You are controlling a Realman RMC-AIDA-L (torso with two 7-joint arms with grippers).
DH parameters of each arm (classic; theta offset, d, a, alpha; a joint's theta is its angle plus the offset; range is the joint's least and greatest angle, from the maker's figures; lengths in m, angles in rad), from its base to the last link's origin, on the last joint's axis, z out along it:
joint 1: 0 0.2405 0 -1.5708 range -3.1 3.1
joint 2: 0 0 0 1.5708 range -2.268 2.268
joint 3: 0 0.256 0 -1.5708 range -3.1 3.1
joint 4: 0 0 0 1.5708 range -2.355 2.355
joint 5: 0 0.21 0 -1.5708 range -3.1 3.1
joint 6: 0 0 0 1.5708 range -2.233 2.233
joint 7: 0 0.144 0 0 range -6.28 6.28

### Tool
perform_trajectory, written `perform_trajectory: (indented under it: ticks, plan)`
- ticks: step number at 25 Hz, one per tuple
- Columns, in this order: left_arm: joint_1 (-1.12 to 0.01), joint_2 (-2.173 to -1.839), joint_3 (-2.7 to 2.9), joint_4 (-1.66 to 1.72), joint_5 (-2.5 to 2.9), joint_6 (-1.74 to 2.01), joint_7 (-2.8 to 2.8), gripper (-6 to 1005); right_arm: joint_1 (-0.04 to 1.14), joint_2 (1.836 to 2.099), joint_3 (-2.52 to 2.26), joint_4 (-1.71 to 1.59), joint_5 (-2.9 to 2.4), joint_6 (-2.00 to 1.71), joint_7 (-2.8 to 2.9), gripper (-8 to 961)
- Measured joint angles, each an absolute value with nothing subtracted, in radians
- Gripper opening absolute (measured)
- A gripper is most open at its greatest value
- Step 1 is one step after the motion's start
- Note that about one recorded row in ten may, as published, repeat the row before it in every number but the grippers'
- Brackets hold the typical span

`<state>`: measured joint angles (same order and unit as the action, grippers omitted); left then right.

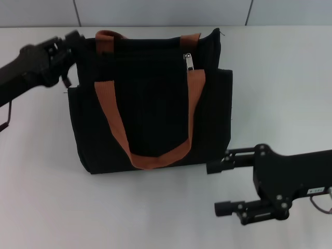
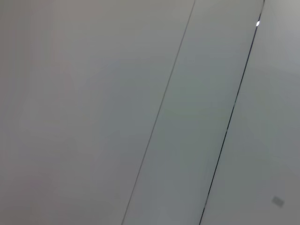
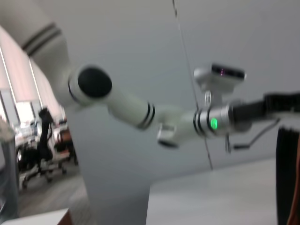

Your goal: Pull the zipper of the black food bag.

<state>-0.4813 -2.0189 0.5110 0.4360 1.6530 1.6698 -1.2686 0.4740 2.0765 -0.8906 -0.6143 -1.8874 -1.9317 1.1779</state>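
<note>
The black food bag [image 1: 150, 98] lies on the white table in the head view, one orange-brown handle [image 1: 116, 122] draped over its front, the other behind its top edge. The silver zipper pull [image 1: 188, 61] sits on the bag's upper edge, right of the middle. My left gripper [image 1: 77, 45] is at the bag's upper left corner, touching or very close to it. My right gripper [image 1: 218, 188] is open and empty above the table just off the bag's lower right corner, fingers pointing toward the bag. The right wrist view shows an edge of the bag [image 3: 288, 173] and my left arm [image 3: 187, 124].
The white table [image 1: 280, 78] extends to the right of the bag and in front of it. A grey panelled wall [image 1: 155, 10] stands behind the bag. The left wrist view shows only wall panels [image 2: 140, 112].
</note>
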Motion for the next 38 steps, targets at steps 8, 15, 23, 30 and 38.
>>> perform_trajectory:
  ticks: [8, 15, 23, 30, 38]
  plan:
    - [-0.426, -1.928, 0.51, 0.578, 1.807, 1.807, -1.426, 398, 0.489, 2.078, -0.896, -0.611, -1.908, -1.911, 1.169, 702]
    - [-0.392, -1.881, 0.481, 0.607, 1.768, 1.993, -1.403, 663, 0.487, 2.077, -0.897, -0.608, -1.91, -1.881, 1.168, 702]
    - [-0.367, -2.043, 0.723, 0.569, 1.819, 2.0, -1.101, 821, 0.479, 2.078, -0.889, -0.535, -1.908, -1.857, 1.092, 702]
    - [-0.355, -2.061, 0.752, 0.49, 1.914, 1.941, -1.021, 816, 0.475, 2.078, -0.896, -0.485, -1.91, -1.83, 1.032, 702]
    - [-0.343, -2.057, 0.756, 0.465, 1.949, 1.886, -1.002, 814, 0.474, 2.08, -0.889, -0.398, -1.905, -1.785, 0.936, 702]
